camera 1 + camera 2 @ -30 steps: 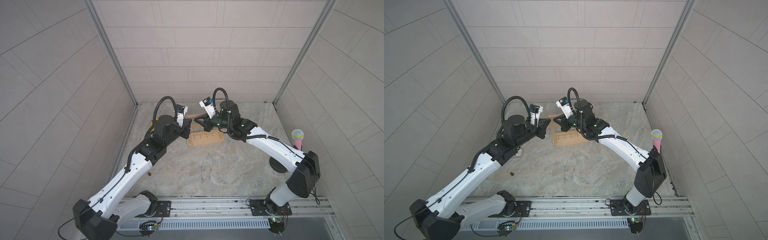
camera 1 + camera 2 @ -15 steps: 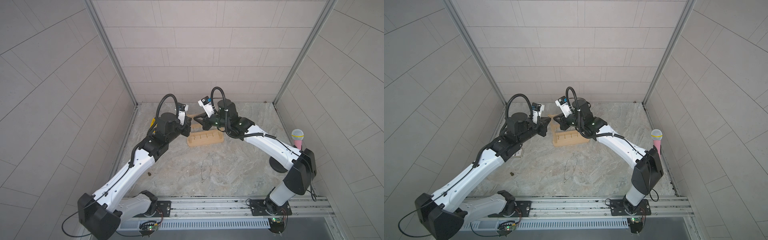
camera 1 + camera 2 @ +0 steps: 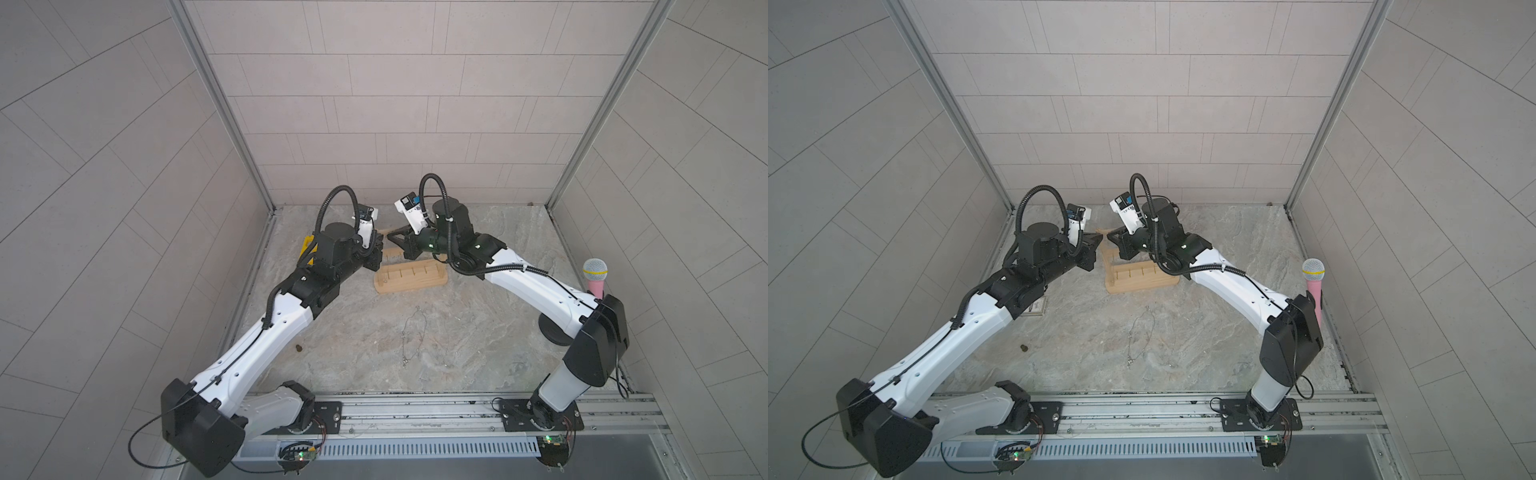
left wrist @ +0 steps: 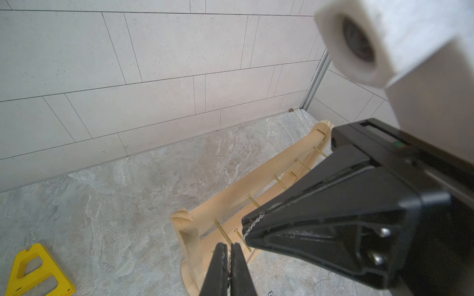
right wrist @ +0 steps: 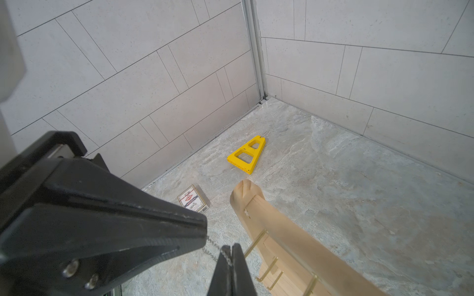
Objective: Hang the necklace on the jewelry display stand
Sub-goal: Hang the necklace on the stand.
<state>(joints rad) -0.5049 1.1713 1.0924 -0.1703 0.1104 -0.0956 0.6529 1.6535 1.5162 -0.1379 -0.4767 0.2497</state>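
Jewelry display stand far centre on floor, long axis left to right. Left gripper and right gripper meet tip to tip above its left end, necklace strung between them. Triangular frame left of stand, by left wall; card box nearer than frame. Loose chain on floor, near side of stand. Microphone right, by right wall.

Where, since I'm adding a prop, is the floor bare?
Bare: the back right corner between the walls, the jewelry display stand and the right arm; also the front, between the loose chain and the microphone's base. Crowded: the stand's left end, where left gripper and right gripper pinch the necklace.
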